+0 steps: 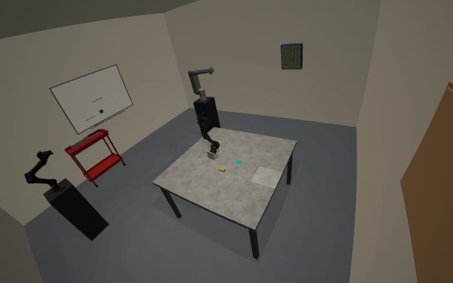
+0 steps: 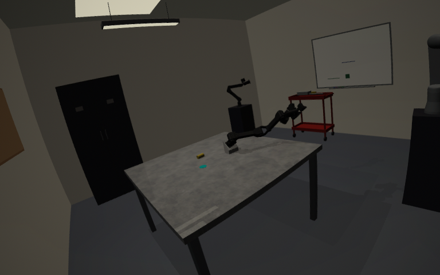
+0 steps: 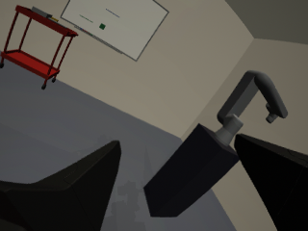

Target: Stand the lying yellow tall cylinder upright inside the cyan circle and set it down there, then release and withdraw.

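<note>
Yellow cylinder (image 1: 222, 170) (image 2: 200, 156) lying on the counter (image 1: 200, 180) (image 2: 181, 194), beyond my base (image 1: 212, 155) (image 2: 231, 149) from my pincer (image 1: 200, 118) (image 2: 297, 107) (image 3: 178, 140), whose fingers stand wide apart; its long axis runs roughly left-right in the top view!

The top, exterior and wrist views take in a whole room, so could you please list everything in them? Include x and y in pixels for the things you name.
table: 1, grey with dark legs, mid-room (image 1: 233, 196) (image 2: 201, 191)
cylinder: 1, yellow, lying on the table (image 1: 222, 170) (image 2: 200, 156)
circle: 1, cyan, on the table beside the cylinder (image 1: 238, 162) (image 2: 203, 166)
cart: 1, red, near the whiteboard (image 1: 99, 167) (image 2: 313, 126) (image 3: 31, 64)
cart items: several, grey and yellow, top shelf (image 1: 85, 137) (image 2: 303, 93) (image 3: 41, 12)
whiteboard: 1, white, wall (image 1: 83, 89) (image 2: 363, 48) (image 3: 125, 29)
pedestals: 2, black, floor (image 1: 76, 211) (image 1: 206, 109) (image 2: 240, 118) (image 2: 424, 162) (image 3: 192, 173)
spare arms: 2, black and grey, one per pedestal (image 1: 35, 169) (image 1: 195, 81) (image 2: 234, 94) (image 2: 433, 97) (image 3: 238, 96)
cabinet: 1, black, by a wall (image 2: 94, 152)
lamp: 1, dark-framed, hanging (image 2: 139, 23)
bright panel: 1, pale, ceiling (image 2: 113, 8)
wall panel: 1, blue-edged, wall (image 1: 291, 56)
board: 1, brown, another wall (image 1: 430, 186) (image 2: 8, 126)
own arm: 1, black, mounted at the table (image 1: 208, 135) (image 2: 248, 133)
hand: 1, black, open, at the arm's end (image 1: 202, 118) (image 2: 297, 106) (image 3: 178, 141)
</note>
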`<state>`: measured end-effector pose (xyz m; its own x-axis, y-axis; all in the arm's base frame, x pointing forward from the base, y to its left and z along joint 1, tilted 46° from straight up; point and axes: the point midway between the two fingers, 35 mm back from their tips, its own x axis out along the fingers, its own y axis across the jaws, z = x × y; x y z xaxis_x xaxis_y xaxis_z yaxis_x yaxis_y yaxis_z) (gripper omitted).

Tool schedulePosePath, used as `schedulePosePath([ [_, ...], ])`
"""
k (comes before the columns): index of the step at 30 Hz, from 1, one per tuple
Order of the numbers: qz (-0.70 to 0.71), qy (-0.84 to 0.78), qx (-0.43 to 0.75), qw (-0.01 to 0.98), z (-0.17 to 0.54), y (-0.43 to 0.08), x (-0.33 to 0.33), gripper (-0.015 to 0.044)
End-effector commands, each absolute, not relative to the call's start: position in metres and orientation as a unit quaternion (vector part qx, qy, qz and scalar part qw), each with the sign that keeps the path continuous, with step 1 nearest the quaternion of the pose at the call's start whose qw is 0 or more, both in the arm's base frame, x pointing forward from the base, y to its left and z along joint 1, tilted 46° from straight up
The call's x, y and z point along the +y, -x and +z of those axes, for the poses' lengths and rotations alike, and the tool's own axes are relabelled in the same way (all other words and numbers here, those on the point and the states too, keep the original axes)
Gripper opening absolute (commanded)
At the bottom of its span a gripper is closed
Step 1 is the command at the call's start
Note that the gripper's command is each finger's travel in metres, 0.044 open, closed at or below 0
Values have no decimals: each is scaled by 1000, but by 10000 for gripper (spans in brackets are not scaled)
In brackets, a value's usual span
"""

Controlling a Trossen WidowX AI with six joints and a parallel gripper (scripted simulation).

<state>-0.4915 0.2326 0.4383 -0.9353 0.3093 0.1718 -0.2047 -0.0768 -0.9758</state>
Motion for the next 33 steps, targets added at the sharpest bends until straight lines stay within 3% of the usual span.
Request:
schedulePosePath([
  [1,732,39,-657,176,439,491,233,374],
  [4,718,31,-668,192,453,483,233,309],
  [19,539,-41,-755,372,594,373,212,309],
  [33,341,-88,-764,540,699,234,150,309],
])
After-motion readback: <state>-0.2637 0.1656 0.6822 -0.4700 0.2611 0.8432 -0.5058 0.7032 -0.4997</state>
